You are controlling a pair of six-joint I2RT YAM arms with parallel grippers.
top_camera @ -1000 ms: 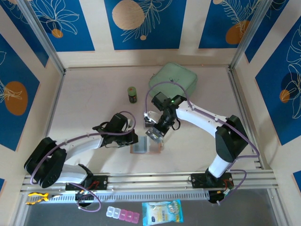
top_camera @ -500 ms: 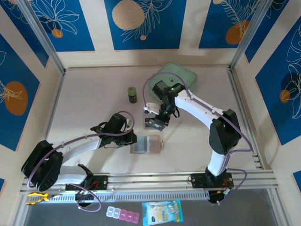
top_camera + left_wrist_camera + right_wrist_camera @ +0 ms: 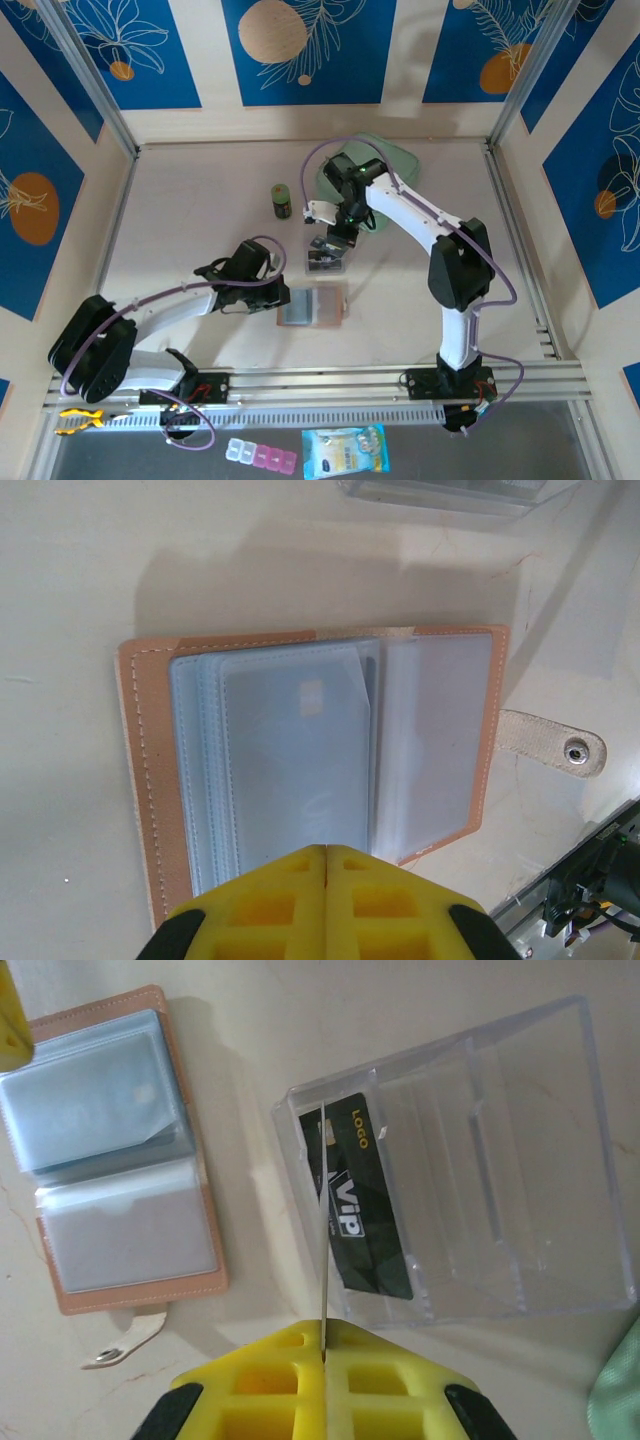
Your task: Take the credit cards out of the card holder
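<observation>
The card holder (image 3: 150, 780) lies open on the table, tan leather with grey see-through pockets, its snap tab (image 3: 555, 745) to one side. My left gripper (image 3: 325, 852) is shut and its tips hover over the holder's left edge; the holder (image 3: 318, 305) sits just right of it (image 3: 284, 298). My right gripper (image 3: 323, 1338) is shut on a credit card (image 3: 323, 1210), seen edge-on, held over the clear plastic box (image 3: 500, 1160). A dark credit card (image 3: 365, 1200) printed "VIP" lies inside that box. The holder (image 3: 110, 1150) is in front of the box.
A mint-green zip case (image 3: 385, 165) lies behind the right gripper (image 3: 330, 250). A small green jar (image 3: 283, 201) stands at mid-table. A pill organiser (image 3: 262, 455) and a blue sachet (image 3: 345, 450) lie in front of the rail. Walls enclose three sides.
My right gripper has carried the card away from the card holder, farther back over the clear box. The left gripper has stayed just above the holder.
</observation>
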